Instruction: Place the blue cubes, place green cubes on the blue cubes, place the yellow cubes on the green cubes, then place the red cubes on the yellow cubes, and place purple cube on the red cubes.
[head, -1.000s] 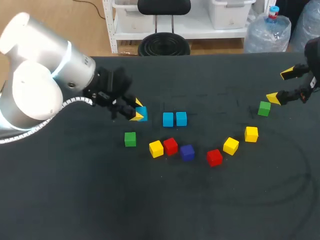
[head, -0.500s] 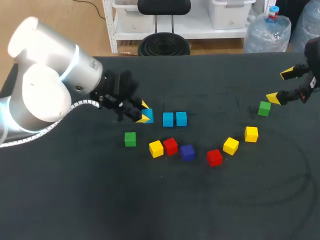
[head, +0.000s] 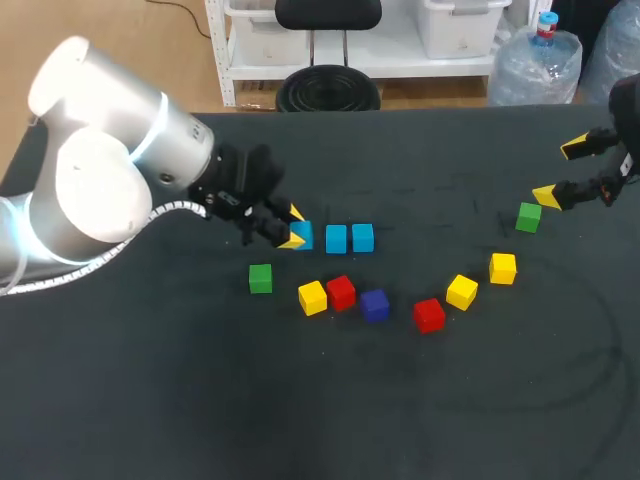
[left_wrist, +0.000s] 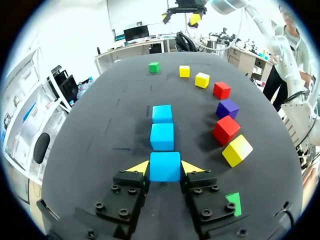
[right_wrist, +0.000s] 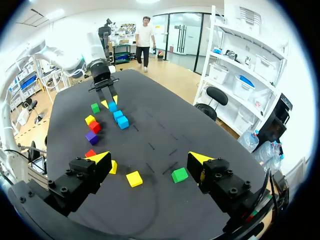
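Note:
My left gripper (head: 294, 227) is shut on a blue cube (left_wrist: 165, 166), held low at the left end of a row with two other blue cubes (head: 336, 239) (head: 362, 237). In the left wrist view the held cube sits between the yellow tips, right in front of the nearer blue cube (left_wrist: 162, 136). A green cube (head: 260, 278), a yellow cube (head: 312, 297), a red cube (head: 341, 292) and the purple cube (head: 374, 304) lie in front of the row. My right gripper (head: 561, 172) stands open at the far right, above another green cube (head: 529, 217).
A red cube (head: 429, 314) and two yellow cubes (head: 461, 291) (head: 503, 268) lie right of the middle. In the right wrist view a green cube (right_wrist: 179, 175) and a yellow cube (right_wrist: 133, 178) lie under the open gripper (right_wrist: 150, 160).
My left gripper has carried the blue cube to the right, up to the two blue cubes. The right arm has not moved.

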